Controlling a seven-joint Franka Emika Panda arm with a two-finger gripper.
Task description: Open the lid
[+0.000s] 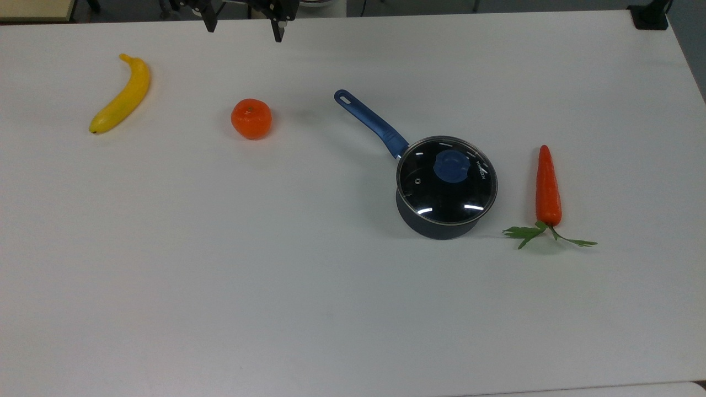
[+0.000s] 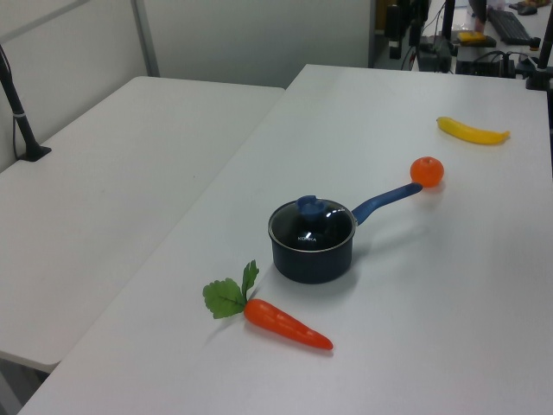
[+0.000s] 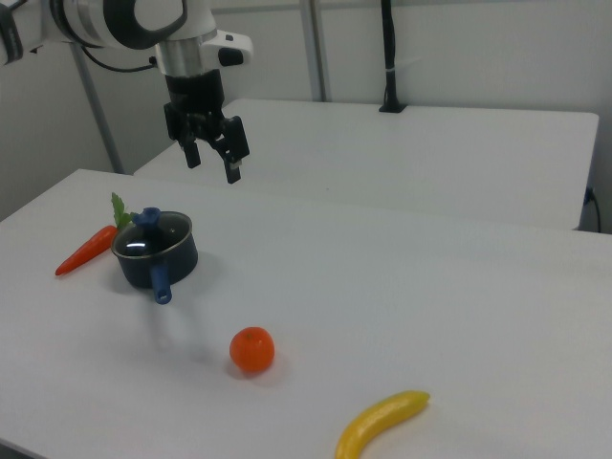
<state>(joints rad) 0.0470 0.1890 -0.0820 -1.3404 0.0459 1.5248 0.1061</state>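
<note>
Resting on a white surface, a dark saucepan with a blue handle sits with the lid seated squarely on it: clear glass, metal rim, a blue knob at its centre and a small steam hole nearby. In the top view, going from the near edge toward the far edge, the pan comes first, with a carrot just beside it on the top view's right. Farther back and to the top view's left lie an orange and then a banana. At the far edge, high above the surface, hangs the pincer, its two black fingers spread apart and holding nothing; it is well apart from the pan. The lid has not yet been lifted. To do this well, the pincer would likely need to travel over the knob, descend with fingers straddling it, close firmly, then rise straight up so the rim clears the pan without dragging it.
</note>
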